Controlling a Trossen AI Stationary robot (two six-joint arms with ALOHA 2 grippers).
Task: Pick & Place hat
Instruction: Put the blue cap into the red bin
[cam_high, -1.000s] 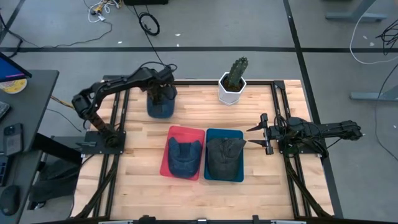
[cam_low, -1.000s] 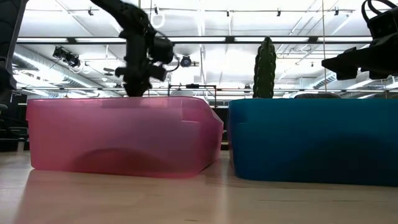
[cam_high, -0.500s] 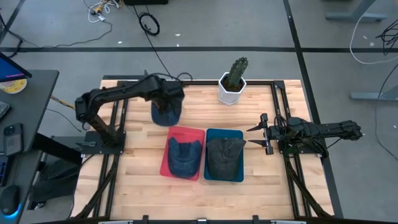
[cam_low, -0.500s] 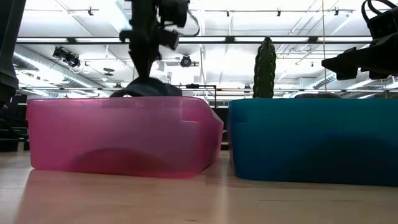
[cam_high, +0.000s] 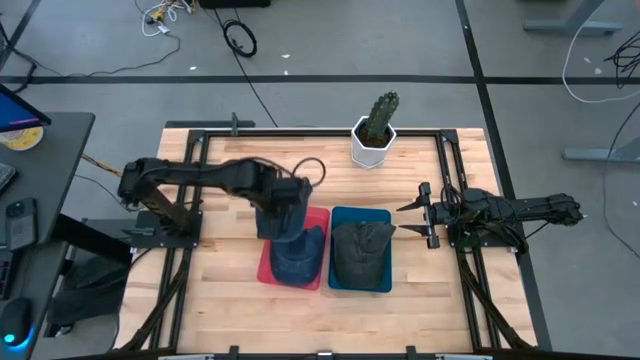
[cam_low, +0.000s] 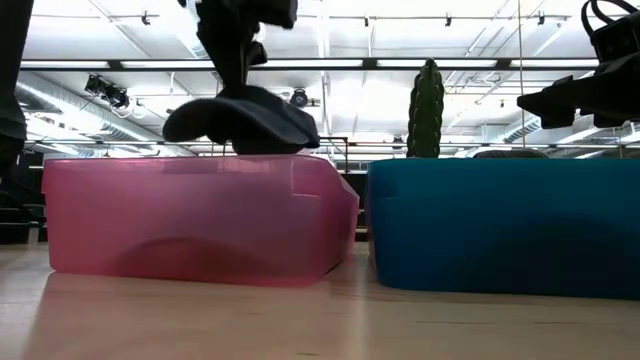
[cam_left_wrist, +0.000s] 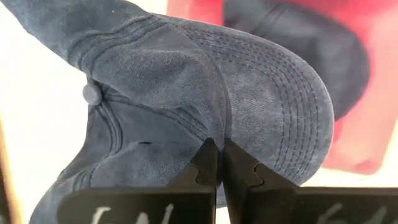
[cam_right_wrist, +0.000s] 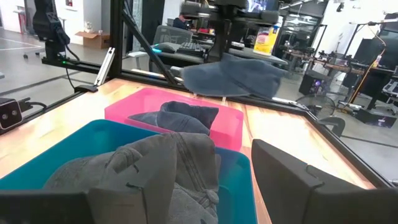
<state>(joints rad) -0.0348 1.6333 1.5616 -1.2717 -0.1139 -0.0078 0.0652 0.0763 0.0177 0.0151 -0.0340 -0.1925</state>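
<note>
My left gripper (cam_high: 281, 208) is shut on a blue denim cap (cam_low: 240, 118), which it holds above the far left corner of the pink bin (cam_high: 318, 215). The held cap also shows in the left wrist view (cam_left_wrist: 186, 93) and the right wrist view (cam_right_wrist: 233, 78). A second blue cap (cam_high: 297, 256) lies inside the pink bin. A dark grey hat (cam_high: 360, 252) lies in the teal bin (cam_high: 360, 214) beside it. My right gripper (cam_high: 409, 218) is open and empty at the table's right side, level with the teal bin. My left gripper pinches the cap's crown (cam_left_wrist: 208, 127) between its two fingers, close to where the brim (cam_left_wrist: 292, 118) joins it. The fingers (cam_left_wrist: 205, 163) come from above, pointing down. The cap hangs below them, lifted clear above the pink bin's rim (cam_low: 180, 160), its brim spread out sideways.
A cactus in a white pot (cam_high: 375, 135) stands at the table's far edge, behind the bins. Bare wooden tabletop (cam_high: 230, 260) lies left of the pink bin and along the near edge. A black frame rail (cam_high: 445, 170) runs along the right side.
My left gripper has carried the blue cap from the table's far left part toward the near edge and the right, up over the pink bin. The cap, already in my grip behind the bin a second ago, now hangs clear above the bin's rim.
</note>
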